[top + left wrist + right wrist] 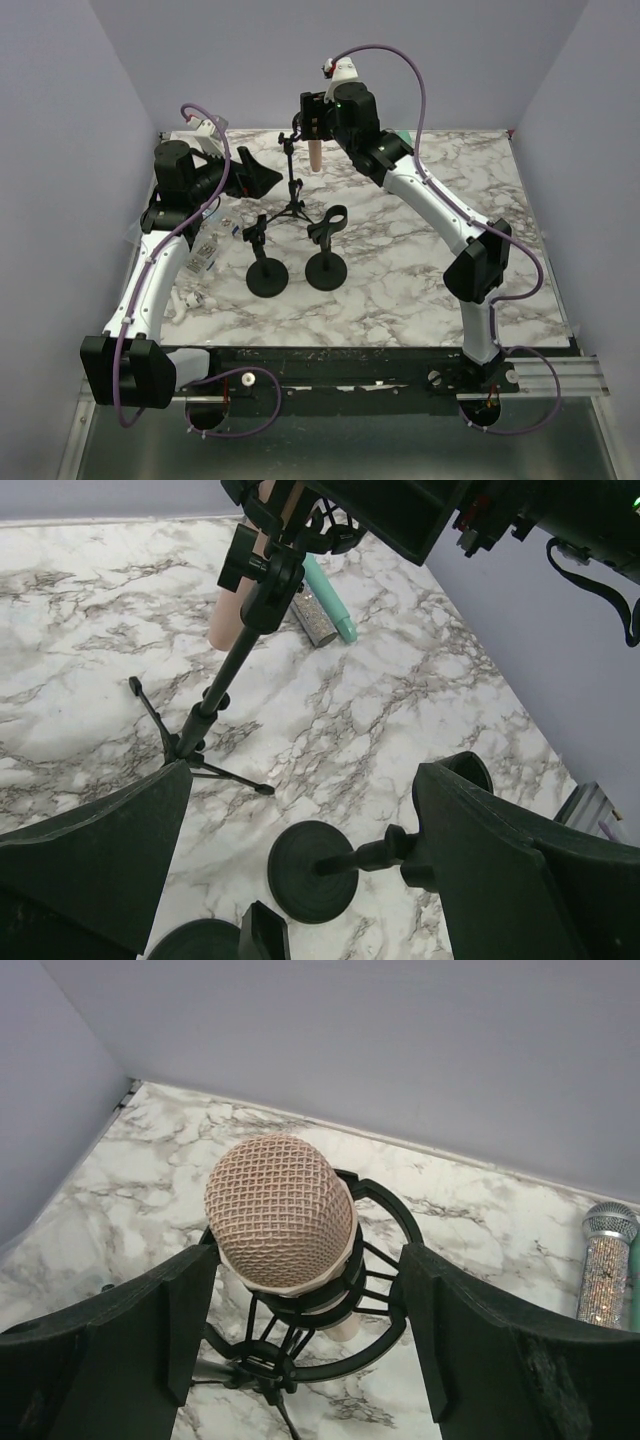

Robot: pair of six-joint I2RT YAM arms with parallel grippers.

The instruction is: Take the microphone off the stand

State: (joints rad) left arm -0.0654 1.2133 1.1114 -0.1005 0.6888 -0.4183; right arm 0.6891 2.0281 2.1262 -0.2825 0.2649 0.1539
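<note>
A pink microphone [280, 1210] with a mesh head sits upright in a black shock mount [385, 1260] on top of a black tripod stand [293, 195]. Its pink body also shows in the top view [315, 155] and the left wrist view [232, 610]. My right gripper [305, 1310] is open just above the mount, one finger on each side of the microphone head, not closed on it. My left gripper [300, 850] is open and empty, left of the tripod [215, 705], pointing at it.
Two short black stands with round bases [267, 275] [326, 268] stand in front of the tripod. A glitter silver microphone [603, 1265] and a teal one [332, 600] lie on the marble table [420, 280] at the back. Small packets [205, 255] lie at the left edge.
</note>
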